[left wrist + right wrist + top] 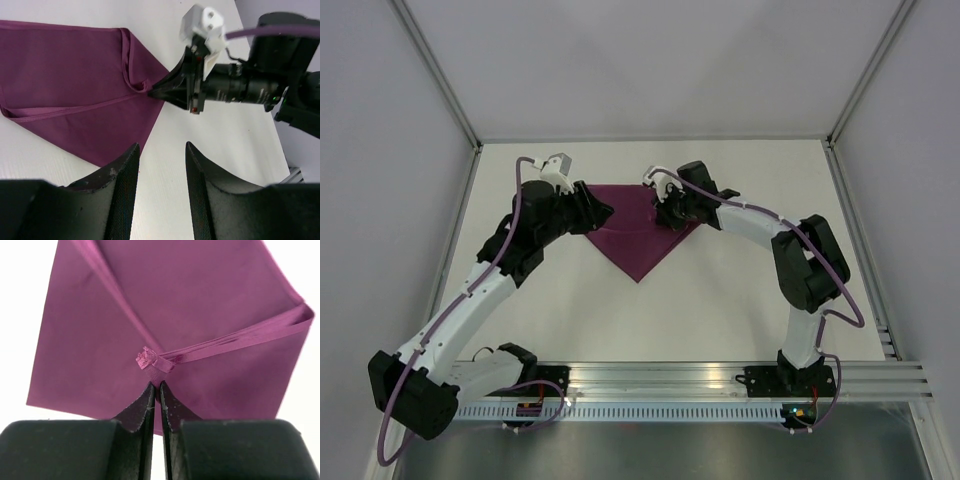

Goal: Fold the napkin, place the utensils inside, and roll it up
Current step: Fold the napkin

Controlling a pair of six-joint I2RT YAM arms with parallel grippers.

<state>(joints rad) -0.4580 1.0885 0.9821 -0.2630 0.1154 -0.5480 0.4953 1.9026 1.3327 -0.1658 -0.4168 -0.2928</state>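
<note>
Two grippers: left of centre, your left gripper point(160, 146) hovers part-open, gripping nothing; upper centre lies the napkin point(638, 245), purple and partly folded; right of it, your right gripper point(155, 386) is closed against its bunched corner, probably pinning the fold.

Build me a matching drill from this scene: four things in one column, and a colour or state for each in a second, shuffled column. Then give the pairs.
Things:
1. napkin
2. left gripper
3. right gripper
4. table

Colours or states:
A. jaws shut
B. white
C. purple, partly folded
D. jaws open

Pairs: 1-C; 2-D; 3-A; 4-B
</note>
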